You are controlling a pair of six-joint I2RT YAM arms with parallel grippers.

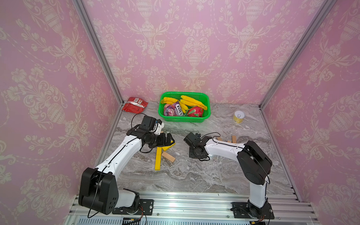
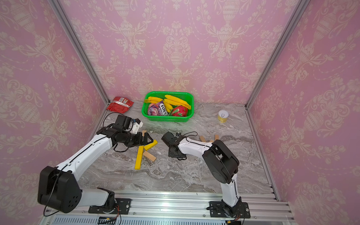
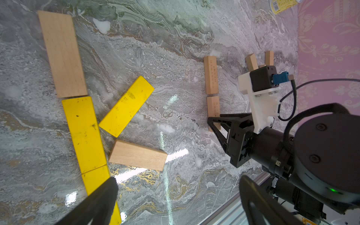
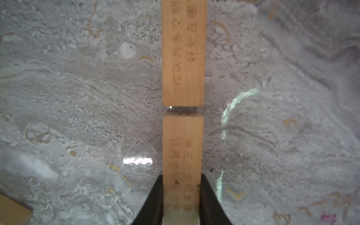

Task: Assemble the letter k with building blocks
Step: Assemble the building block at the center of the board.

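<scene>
The yellow-and-wood K [image 3: 91, 124] lies flat on the grey marble counter [image 1: 193, 179], left of its middle. Its stem runs front to rear, end to end: two yellow blocks [image 3: 95, 181] [image 3: 83, 148], then a tan wood block [image 3: 62, 54]. A slanted yellow block [image 3: 126, 106] and a slanted wood block [image 3: 138, 154] branch toward the counter's right edge, their inner ends just beside the stem.

The left gripper [image 3: 178, 182] hangs over this figure with its jaws spread wide and nothing between them. In the left wrist view one finger [image 3: 97, 202] covers part of the frontmost yellow block.

The all-wood K [image 3: 210, 75] sits right of the counter's middle, well apart from the first figure. Its visible stem is a front wood block [image 4: 183, 148] and a rear wood block [image 4: 183, 54] in one line, both carved with characters, with a thin gap between their ends. The right gripper [image 4: 181, 179] has its jaws clamped on the long sides of the front wood block. Three more wood blocks [image 3: 251, 62] [image 3: 269, 57] lie on the stem's right-edge side, partly hidden by the right arm.

A green basket [image 1: 183, 118] stands at the middle of the rear edge, holding bananas [image 1: 193, 101] and a FOX'S packet [image 1: 178, 111]. A red packet [image 1: 134, 104] lies in the rear left corner, and a yellow tin [image 1: 239, 116] stands near the rear right corner.
</scene>
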